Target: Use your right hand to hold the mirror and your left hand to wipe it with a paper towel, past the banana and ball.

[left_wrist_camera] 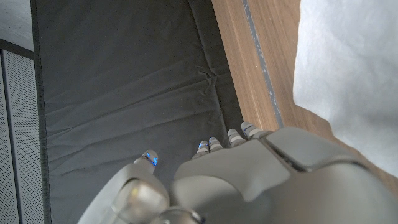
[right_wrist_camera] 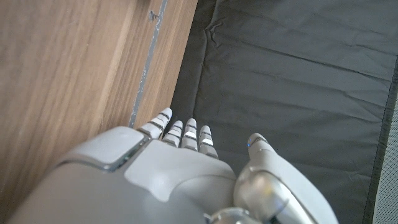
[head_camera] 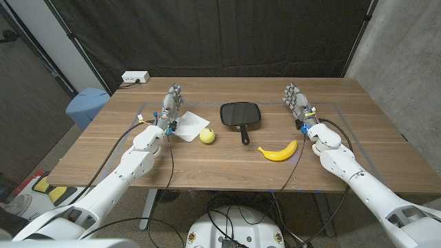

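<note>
Bench (head_camera: 103,148), mid: hand mirror (head_camera: 240,114), handle pointing toward robot, between yellow ball (head_camera: 207,136) and banana (head_camera: 278,151). Right hand (head_camera: 299,103), fingers spread, empty, nearer the mirror's far side. Left hand (head_camera: 171,107), fingers apart, empty, just beside paper towel (head_camera: 189,125).

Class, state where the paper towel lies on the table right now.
In the head view the paper towel lies left of centre, beside the left hand, with the yellow ball at its right corner.
</note>
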